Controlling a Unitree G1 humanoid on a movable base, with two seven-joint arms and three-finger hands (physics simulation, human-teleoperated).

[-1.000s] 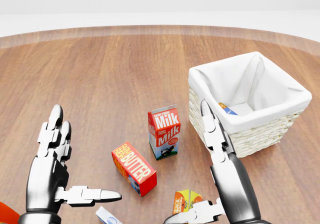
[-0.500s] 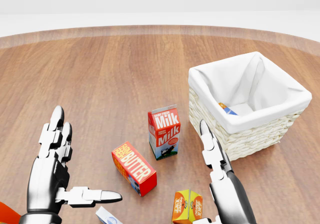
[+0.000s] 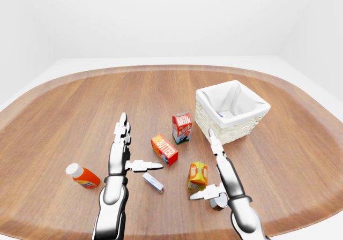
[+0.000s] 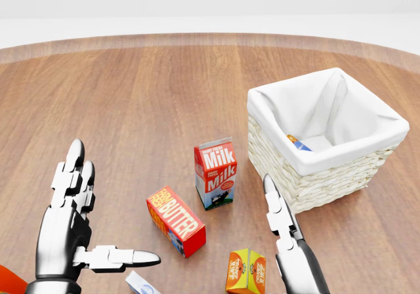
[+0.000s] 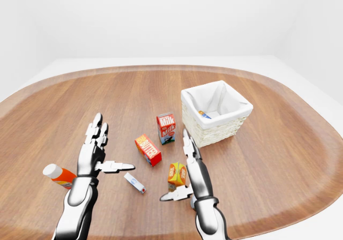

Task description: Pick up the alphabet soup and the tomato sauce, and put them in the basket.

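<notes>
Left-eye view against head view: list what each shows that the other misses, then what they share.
Only the left-eye view shows the whole orange bottle, the can under the right hand, and the table's edge. The head view alone shows an orange-and-blue item clearly inside the basket. Both show the milk carton, butter box, orange carton and open left hand.

White-lined cream wicker basket [image 4: 308, 182]; red-and-white milk [image 4: 215, 173]; red butter [image 4: 175, 220]; orange carton [image 4: 245, 271]; brown wood table [image 4: 131, 110].
</notes>
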